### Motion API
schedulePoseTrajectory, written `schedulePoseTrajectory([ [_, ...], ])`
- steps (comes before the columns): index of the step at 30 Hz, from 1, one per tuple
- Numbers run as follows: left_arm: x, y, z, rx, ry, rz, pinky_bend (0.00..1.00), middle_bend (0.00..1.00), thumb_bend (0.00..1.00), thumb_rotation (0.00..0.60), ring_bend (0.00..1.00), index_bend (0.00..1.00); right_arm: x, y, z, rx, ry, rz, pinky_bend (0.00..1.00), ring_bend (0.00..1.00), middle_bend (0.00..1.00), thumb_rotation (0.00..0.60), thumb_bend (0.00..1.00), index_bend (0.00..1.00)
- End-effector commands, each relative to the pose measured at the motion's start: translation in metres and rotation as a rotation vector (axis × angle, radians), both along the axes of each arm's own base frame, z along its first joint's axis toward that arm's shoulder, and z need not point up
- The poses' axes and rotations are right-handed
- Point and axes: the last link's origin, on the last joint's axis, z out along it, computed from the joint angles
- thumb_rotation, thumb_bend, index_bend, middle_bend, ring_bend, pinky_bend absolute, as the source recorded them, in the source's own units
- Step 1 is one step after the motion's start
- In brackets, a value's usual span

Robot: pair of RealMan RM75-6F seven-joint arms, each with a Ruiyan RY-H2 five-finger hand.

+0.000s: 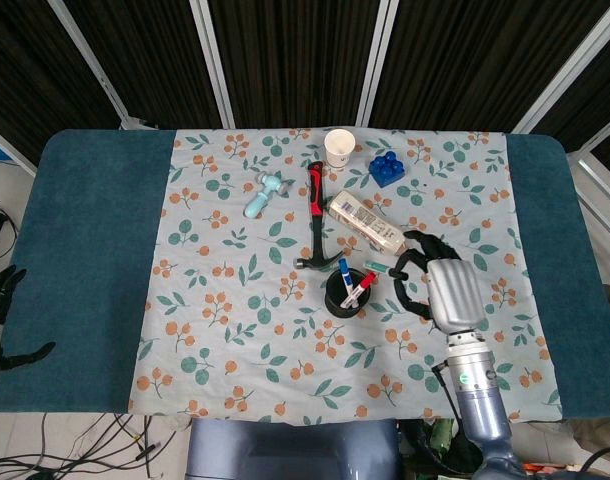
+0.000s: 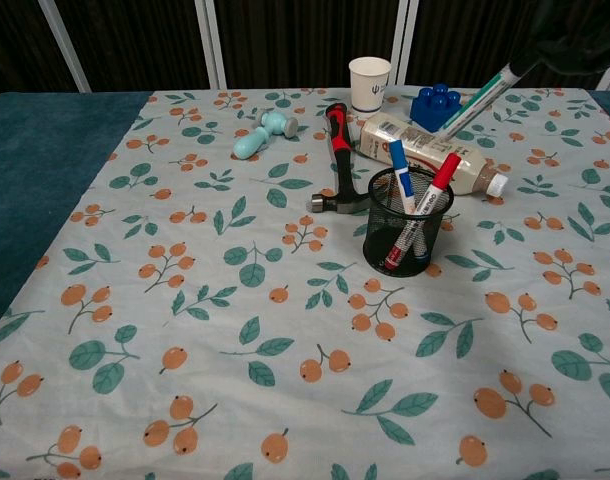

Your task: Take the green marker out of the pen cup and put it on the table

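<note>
The black mesh pen cup [image 1: 345, 295] [image 2: 407, 235] stands on the patterned cloth and holds a blue and a red marker. The green marker [image 1: 375, 267] [image 2: 477, 100] is out of the cup and in the air, tilted, gripped at its upper end by my right hand [image 1: 437, 275] [image 2: 575, 40]. That hand hovers to the right of the cup, above the lying bottle [image 1: 366, 222] [image 2: 425, 145]. My left hand [image 1: 0, 320] hangs off the table's left edge with its fingers apart, holding nothing.
A red-handled hammer [image 1: 315, 215] [image 2: 338, 150] lies just behind the cup. A paper cup [image 1: 340, 148] [image 2: 370, 83], a blue brick [image 1: 387, 167] [image 2: 436, 107] and a small light-blue toy hammer [image 1: 263, 192] [image 2: 263, 132] sit further back. Bare cloth spreads in front of and left of the pen cup.
</note>
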Motion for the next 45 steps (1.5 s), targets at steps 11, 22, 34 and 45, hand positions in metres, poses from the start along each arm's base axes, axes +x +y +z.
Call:
schedulePoseTrajectory([
  [11, 0.002, 0.001, -0.002, -0.005, 0.002, -0.003, 0.0, 0.0, 0.0, 0.6, 0.0, 0.0, -0.058, -0.006, -0.018, 0.072, 0.004, -0.195, 0.3, 0.21, 0.24, 0.6, 0.43, 0.61],
  [22, 0.002, 0.0, -0.002, -0.004, 0.006, -0.003, 0.0, 0.0, 0.0, 0.6, 0.0, 0.0, -0.066, -0.002, -0.015, 0.068, 0.028, -0.203, 0.3, 0.19, 0.18, 0.6, 0.3, 0.33],
  [34, 0.002, -0.001, -0.001, -0.002, 0.009, -0.003, 0.0, 0.0, 0.0, 0.6, 0.0, 0.0, -0.107, 0.05, 0.019, 0.051, 0.248, -0.095, 0.23, 0.0, 0.0, 0.6, 0.17, 0.0],
  [45, 0.003, -0.002, -0.003, -0.005, 0.024, -0.014, 0.0, 0.0, 0.0, 0.6, 0.0, 0.0, -0.15, 0.105, 0.043, 0.039, 0.356, -0.07, 0.22, 0.0, 0.0, 0.6, 0.13, 0.0],
])
